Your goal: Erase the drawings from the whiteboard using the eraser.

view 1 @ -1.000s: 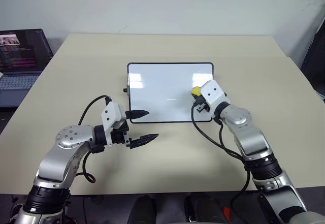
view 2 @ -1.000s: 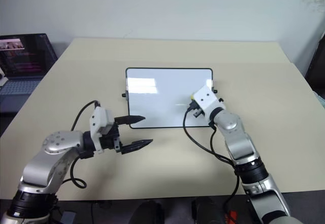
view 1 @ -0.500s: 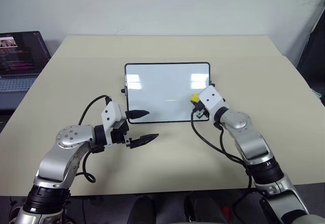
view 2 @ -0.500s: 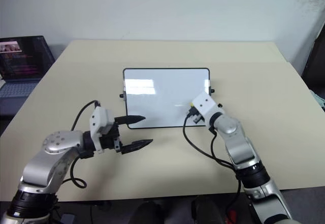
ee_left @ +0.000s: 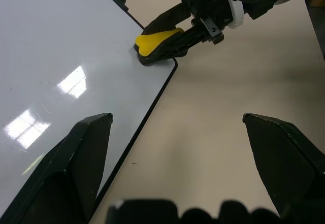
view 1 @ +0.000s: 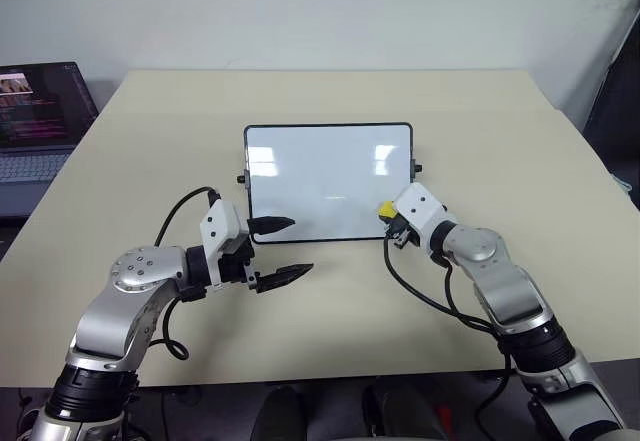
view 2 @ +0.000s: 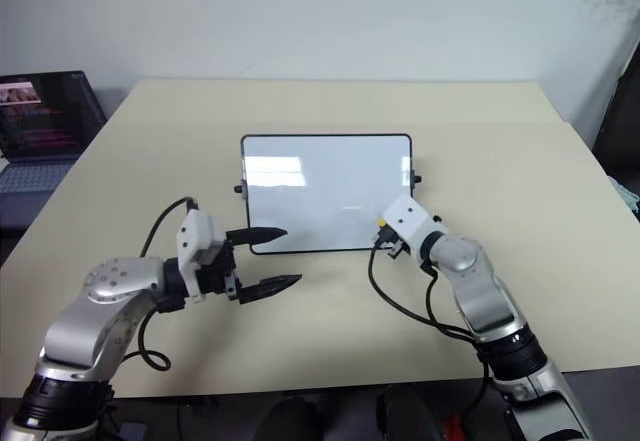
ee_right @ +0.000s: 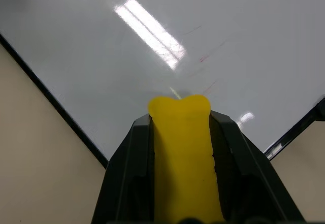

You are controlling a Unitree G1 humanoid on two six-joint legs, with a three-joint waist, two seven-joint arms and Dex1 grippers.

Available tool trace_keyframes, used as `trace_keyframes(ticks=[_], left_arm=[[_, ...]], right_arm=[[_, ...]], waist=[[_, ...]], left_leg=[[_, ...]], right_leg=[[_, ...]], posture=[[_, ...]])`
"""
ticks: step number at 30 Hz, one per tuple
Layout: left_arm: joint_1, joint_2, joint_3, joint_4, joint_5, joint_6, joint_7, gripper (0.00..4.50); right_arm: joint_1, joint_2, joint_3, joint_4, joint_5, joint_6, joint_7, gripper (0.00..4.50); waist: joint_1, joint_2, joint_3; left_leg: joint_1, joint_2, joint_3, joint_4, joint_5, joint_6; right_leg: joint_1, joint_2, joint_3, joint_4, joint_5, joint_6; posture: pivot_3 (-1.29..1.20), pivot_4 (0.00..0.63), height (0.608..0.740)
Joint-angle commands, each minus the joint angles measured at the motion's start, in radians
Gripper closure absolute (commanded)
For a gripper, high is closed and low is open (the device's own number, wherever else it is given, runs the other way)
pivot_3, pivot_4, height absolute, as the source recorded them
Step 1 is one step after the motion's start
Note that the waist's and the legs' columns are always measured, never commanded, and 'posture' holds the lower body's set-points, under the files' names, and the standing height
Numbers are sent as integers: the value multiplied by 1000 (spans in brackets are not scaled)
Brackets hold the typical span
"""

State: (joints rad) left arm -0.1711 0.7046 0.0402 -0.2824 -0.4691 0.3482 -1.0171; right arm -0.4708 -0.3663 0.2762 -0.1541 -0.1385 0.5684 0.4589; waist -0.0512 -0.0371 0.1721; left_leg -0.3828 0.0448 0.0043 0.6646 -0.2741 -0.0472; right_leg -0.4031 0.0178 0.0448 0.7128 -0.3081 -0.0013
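Right gripper (ee_left: 167, 33) clamping eraser (ee_right: 184, 148) at whiteboard's (view 1: 320, 176) near-right corner, left gripper (view 1: 283, 250) open beside near-left edge, bare table (view 1: 330, 331) around.

Table (view 1: 330, 331): plain pale beige
Whiteboard (view 1: 320, 176): glossy white, thin black frame, small black knobs on its short sides; pale window-like glints on the surface
Drawings (ee_right: 208, 57): faint thin red traces, almost gone
Eraser (ee_right: 185, 158): bright yellow top; dark underside in the left wrist view
Right gripper (ee_right: 184, 132): 2 black fingers, white housing behind them, silver-grey arm, black cable
Left gripper (view 1: 285, 251): 2 black pointed fingers, white housing, silver-grey arm, black cable
Laptop (view 1: 40, 111): dark screen with pink and reddish text lines, grey-blue keyboard
Wall (view 1: 320, 11): pale grey-white, plain
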Motion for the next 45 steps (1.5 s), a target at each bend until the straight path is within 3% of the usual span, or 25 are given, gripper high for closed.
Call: trace_keyframes(ticks=[1,7,15,22,28,31,36,45], left_arm=[[-16,8,8,-30,-10,-6,-7,0],[-20,10,8,-31,-9,-5,-9,0],[-13,14,17,-37,-11,-4,-5,0],[-45,13,-16,-27,12,-29,-22,0],[-104,-28,-62,-18,17,-54,-37,0],[-130,-47,-82,-2,18,-63,-52,0],[-202,-65,-126,65,27,-95,-117,0],[-258,-97,-170,120,47,-134,-168,0]], right_arm=[[-50,19,-40,37,-22,-54,-60,3377],[-93,51,-13,85,-36,-110,-79,3377],[-21,-31,65,42,-46,-26,74,3377],[-7,27,-100,-103,43,-42,9,3377],[235,-14,-294,-412,128,144,7,3377],[325,20,-346,-472,144,184,-44,3377],[423,67,-351,-434,102,157,-150,3378],[314,142,-419,-208,138,122,-270,3378]], waist=[[-1,0,0],[-2,0,0],[-1,0,0],[-1,0,1],[25,0,1],[24,0,1],[18,1,1],[17,1,1]], left_leg=[[0,0,0,0,0,0],[-2,0,0,-2,0,0],[-2,0,0,-2,0,0],[-2,0,-1,-1,0,0],[-11,0,-4,-2,-1,0],[-14,0,-4,-2,-1,0],[-13,0,-4,-2,-1,0],[-11,-1,-2,-2,-1,0]], right_leg=[[0,0,0,0,0,0],[-2,0,0,-2,0,0],[-1,-1,-1,-3,0,0],[-1,0,-1,-1,0,0],[-3,-1,-5,-11,0,0],[-3,-2,-5,-15,0,0],[-3,-1,-4,-14,0,0],[-2,0,-3,-14,0,0]], posture=[[0,150,740],[0,150,740],[0,150,740],[0,150,740],[0,150,740],[0,150,740],[0,150,740],[0,150,740]])
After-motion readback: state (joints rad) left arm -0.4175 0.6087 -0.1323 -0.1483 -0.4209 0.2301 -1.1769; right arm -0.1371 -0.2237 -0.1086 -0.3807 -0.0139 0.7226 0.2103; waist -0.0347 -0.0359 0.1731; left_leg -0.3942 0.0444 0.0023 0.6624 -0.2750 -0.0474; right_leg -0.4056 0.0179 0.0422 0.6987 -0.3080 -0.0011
